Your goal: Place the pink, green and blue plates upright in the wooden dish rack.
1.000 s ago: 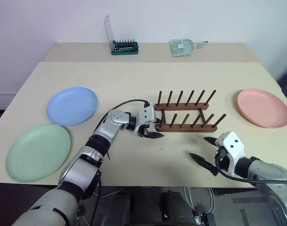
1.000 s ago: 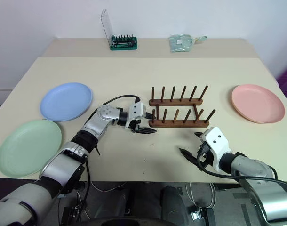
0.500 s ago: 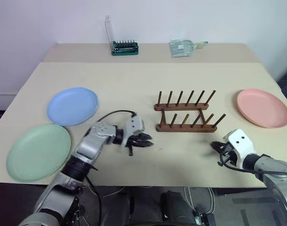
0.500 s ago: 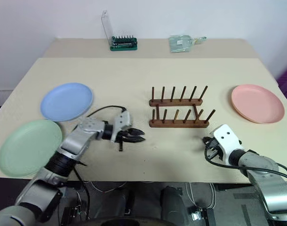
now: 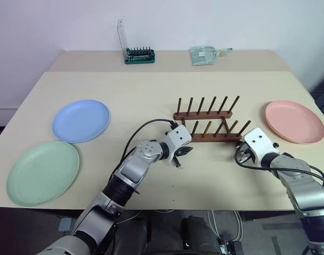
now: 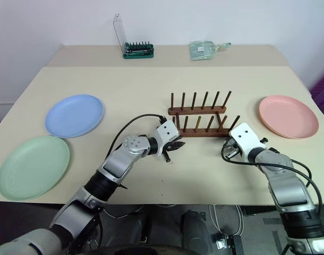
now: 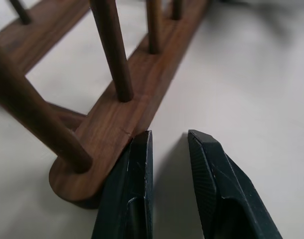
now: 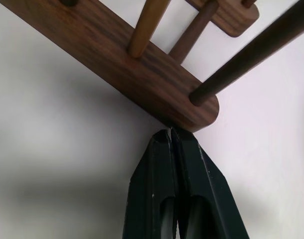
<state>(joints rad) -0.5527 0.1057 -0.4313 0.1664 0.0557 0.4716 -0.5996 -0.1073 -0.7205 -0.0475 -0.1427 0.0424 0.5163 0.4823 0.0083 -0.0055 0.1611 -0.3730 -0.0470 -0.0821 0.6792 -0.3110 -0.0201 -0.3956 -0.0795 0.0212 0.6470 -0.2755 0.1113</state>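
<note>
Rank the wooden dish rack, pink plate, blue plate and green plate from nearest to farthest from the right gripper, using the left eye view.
From the right gripper:
1. Wooden dish rack, right beside it, tips at its near rail's end.
2. Pink plate, farther right.
3. Blue plate, far left.
4. Green plate, farthest, near-left corner.

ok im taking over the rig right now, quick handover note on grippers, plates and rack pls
Left gripper: slightly open, empty, one finger against the near rail at the left end of the rack.
Right gripper: shut, empty, tips against the near rail at the rack's right end.
Rack: mid-table, no plates in it.
Blue plate and green plate: flat on the table at the robot's left.
Pink plate: flat at the right, beyond the rack.
Done: nothing placed yet.
Left: pick up all three plates and stand them upright between the pegs.
</note>
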